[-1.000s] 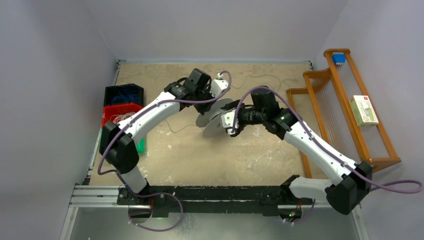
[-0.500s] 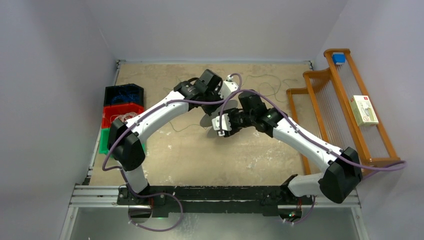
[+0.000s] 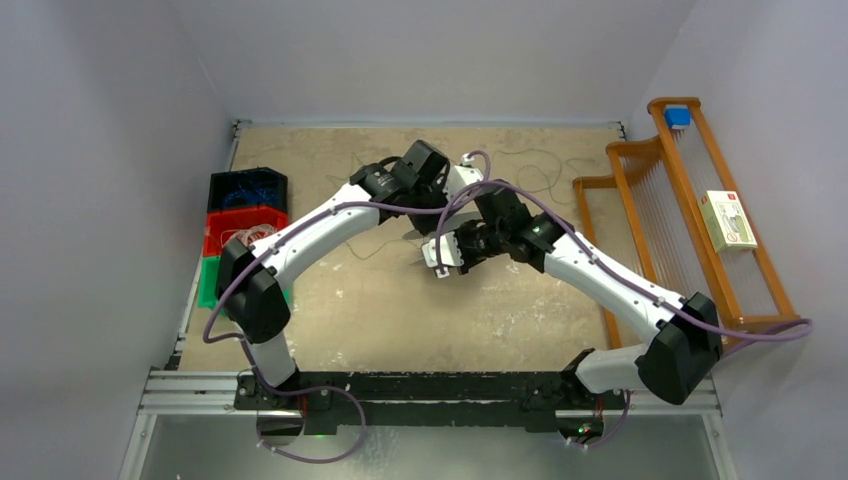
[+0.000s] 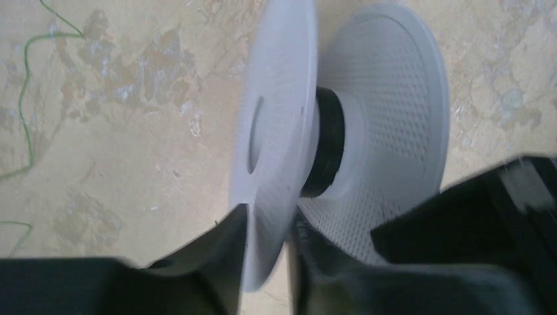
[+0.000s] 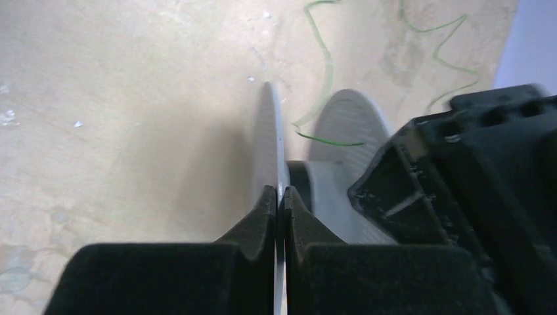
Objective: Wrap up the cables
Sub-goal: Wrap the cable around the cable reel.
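Note:
A pale grey spool [image 4: 276,131] with a black hub [image 4: 326,141] hangs above the table between both arms. My left gripper [image 4: 266,256] has a finger on each side of the near flange's rim. The view is blurred, so whether they press it does not show. My right gripper [image 5: 280,193] is shut on the thin edge of a spool flange [image 5: 269,144]. The cables [image 5: 326,62] are thin green wire lying loose on the table, with one strand running to the spool; more cable [image 4: 25,98] lies to the left. From above, the spool [image 3: 418,236] is mostly hidden by the wrists.
Stacked bins stand at the table's left edge: black [image 3: 248,187], red [image 3: 243,225], green [image 3: 207,280]. A wooden rack [image 3: 640,170] with a small box [image 3: 728,220] fills the right side. Loose wire [image 3: 530,160] lies at the back. Walls close in on three sides.
My right arm swung in to the left and its jaws closed on the spool's flange. The left gripper carried the spool a little to the right.

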Action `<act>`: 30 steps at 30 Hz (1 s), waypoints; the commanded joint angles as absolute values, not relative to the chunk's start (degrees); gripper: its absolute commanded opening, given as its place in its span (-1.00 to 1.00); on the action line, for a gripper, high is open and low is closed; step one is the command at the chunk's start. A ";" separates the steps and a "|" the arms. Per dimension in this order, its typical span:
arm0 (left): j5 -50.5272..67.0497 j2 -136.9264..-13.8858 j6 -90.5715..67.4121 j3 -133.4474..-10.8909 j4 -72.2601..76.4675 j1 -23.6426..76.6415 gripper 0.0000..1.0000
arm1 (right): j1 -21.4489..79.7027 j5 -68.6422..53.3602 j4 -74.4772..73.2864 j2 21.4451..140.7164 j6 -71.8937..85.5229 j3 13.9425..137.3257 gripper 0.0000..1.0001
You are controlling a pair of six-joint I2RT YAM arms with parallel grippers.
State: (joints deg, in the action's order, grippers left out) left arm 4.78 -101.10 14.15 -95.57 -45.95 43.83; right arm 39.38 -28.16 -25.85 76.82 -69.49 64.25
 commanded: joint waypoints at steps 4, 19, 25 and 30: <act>5.16 -95.14 13.67 -96.67 -45.36 43.08 0.16 | 39.46 -30.02 -30.67 74.44 -69.38 62.67 -1.00; 24.21 -83.65 21.57 -83.95 -35.43 38.07 0.68 | 29.66 -49.28 -16.54 65.79 -59.16 53.65 -1.00; 28.39 -87.23 22.83 -81.80 -34.74 38.10 0.62 | 27.89 -53.28 -13.81 64.91 -58.40 50.80 -1.00; 30.00 -90.62 22.29 -82.20 -32.35 38.06 0.54 | 26.59 -55.37 -13.47 65.40 -59.51 48.60 -1.00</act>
State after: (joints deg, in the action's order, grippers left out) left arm 25.89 -89.17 21.34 -81.71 -36.56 38.04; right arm 27.59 -50.00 -16.80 66.32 -59.35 49.69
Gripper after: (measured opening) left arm 0.793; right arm 0.023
